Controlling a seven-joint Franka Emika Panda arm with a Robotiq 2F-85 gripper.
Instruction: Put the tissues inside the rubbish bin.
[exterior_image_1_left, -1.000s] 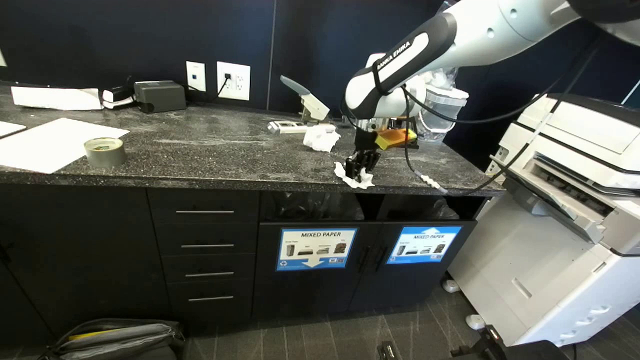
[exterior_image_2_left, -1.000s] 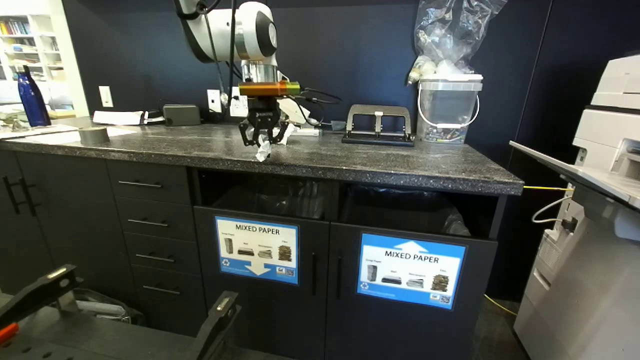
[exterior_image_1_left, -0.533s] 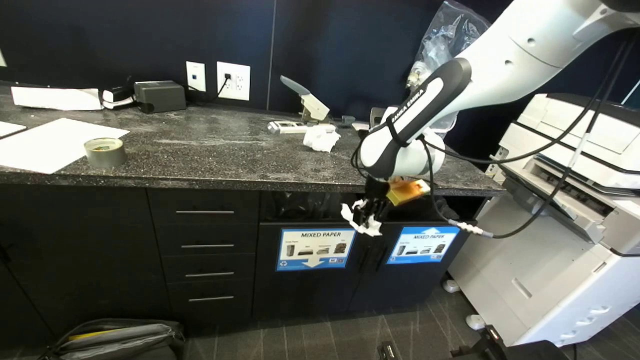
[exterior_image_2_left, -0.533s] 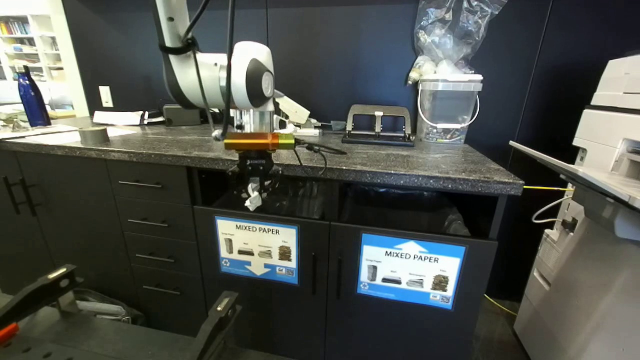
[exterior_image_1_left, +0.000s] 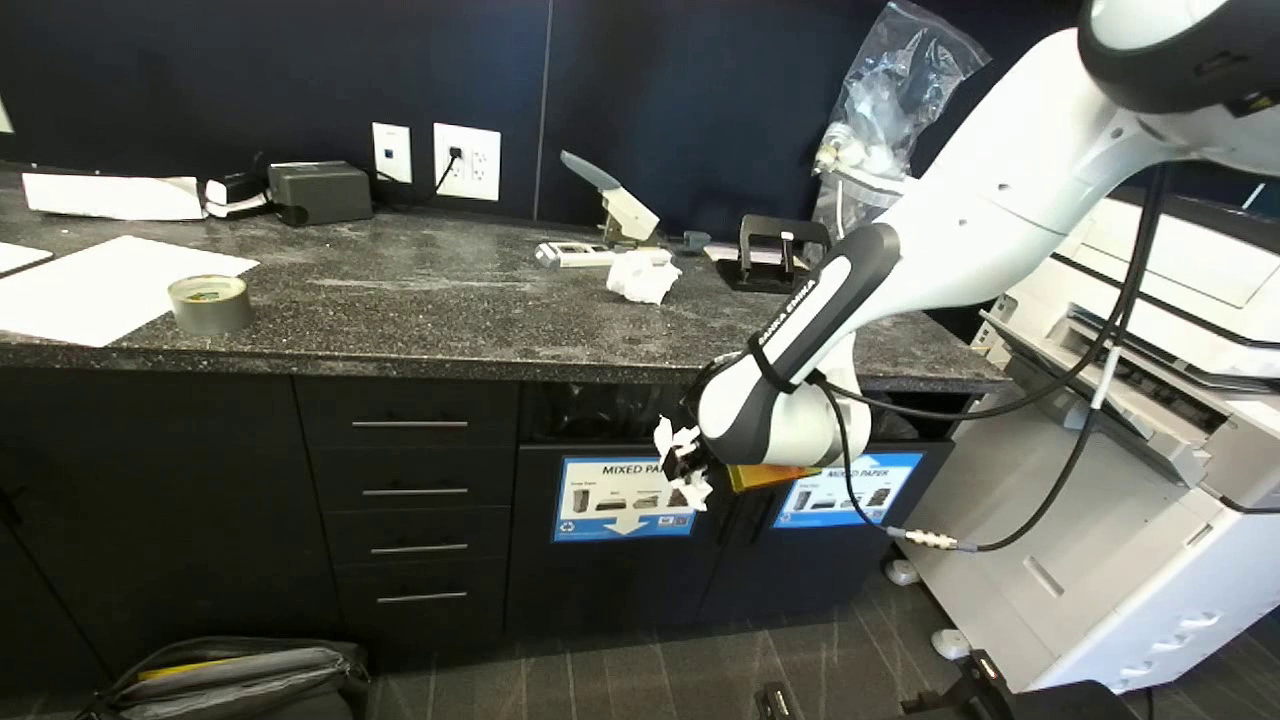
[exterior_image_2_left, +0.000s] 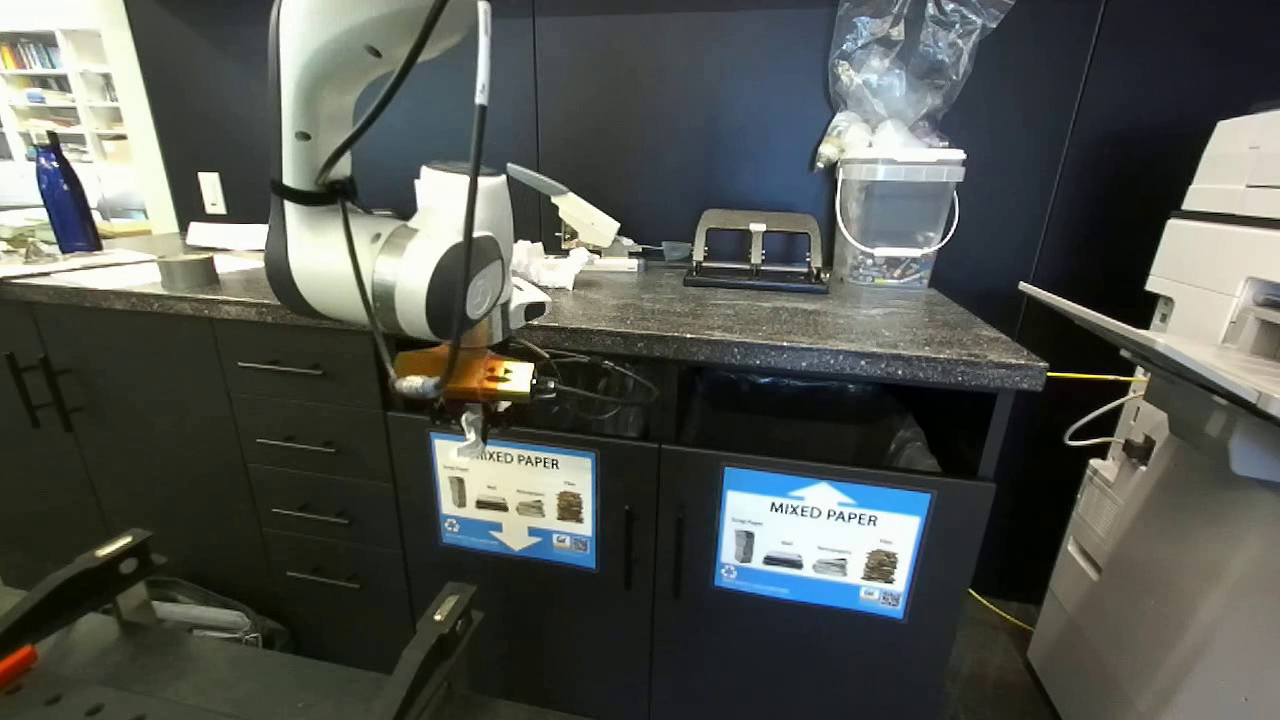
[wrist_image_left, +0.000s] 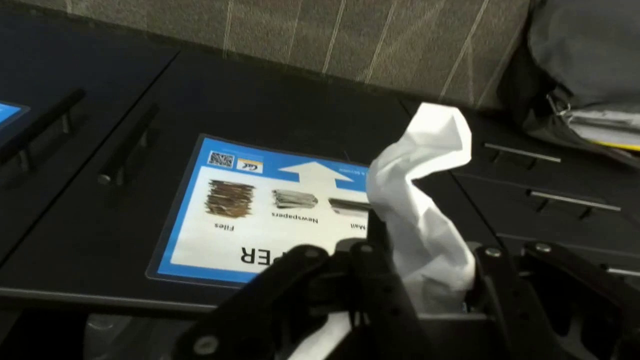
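My gripper (exterior_image_1_left: 684, 464) is shut on a crumpled white tissue (wrist_image_left: 425, 205), whose ends stick out on both sides of the fingers. It hangs tilted in front of the cabinet, below the counter edge, close to the left opening of the rubbish bin (exterior_image_2_left: 615, 400). In an exterior view the wrist and its orange camera mount hide most of the fingers, and only part of the held tissue (exterior_image_2_left: 472, 432) shows. Another crumpled tissue (exterior_image_1_left: 642, 277) lies on the counter beside the stapler. The inside of the bin is dark, with clear plastic liner showing.
The dark counter (exterior_image_1_left: 450, 330) overhangs two cabinet doors with "MIXED PAPER" signs (exterior_image_2_left: 515, 500). A second opening (exterior_image_2_left: 810, 410) is on the right. A stapler (exterior_image_1_left: 625, 215), hole punch (exterior_image_2_left: 757, 250), bucket (exterior_image_2_left: 897, 215) and tape roll (exterior_image_1_left: 210, 304) stand on the counter. A printer (exterior_image_1_left: 1080, 520) stands alongside.
My gripper has come off the counter towards the front and down below its edge, tissue in hold, and has then tilted. The tissue on the counter has not moved.
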